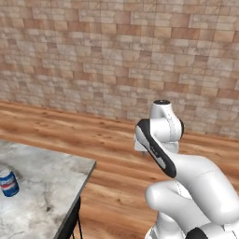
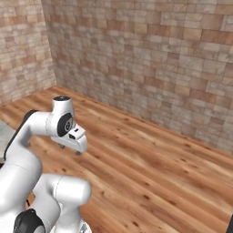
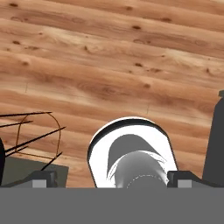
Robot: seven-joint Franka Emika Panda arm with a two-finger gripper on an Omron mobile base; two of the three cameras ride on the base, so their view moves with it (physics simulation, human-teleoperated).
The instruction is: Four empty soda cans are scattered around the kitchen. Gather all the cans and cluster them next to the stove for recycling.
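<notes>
Gathering not begun: no can in hand.
Claw [image 3: 111,180] wide open, empty, over wood floor [image 2: 150,154]; blue can [image 1: 8,182] upright on marble desk [image 1: 46,172], well apart; stove unseen.

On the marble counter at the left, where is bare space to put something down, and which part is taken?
The counter is bare from the blue can across to its right edge and toward its far edge. The can stands at the picture's left border, so that side is the taken one. Past the edge is open wood floor up to the brick wall.
</notes>
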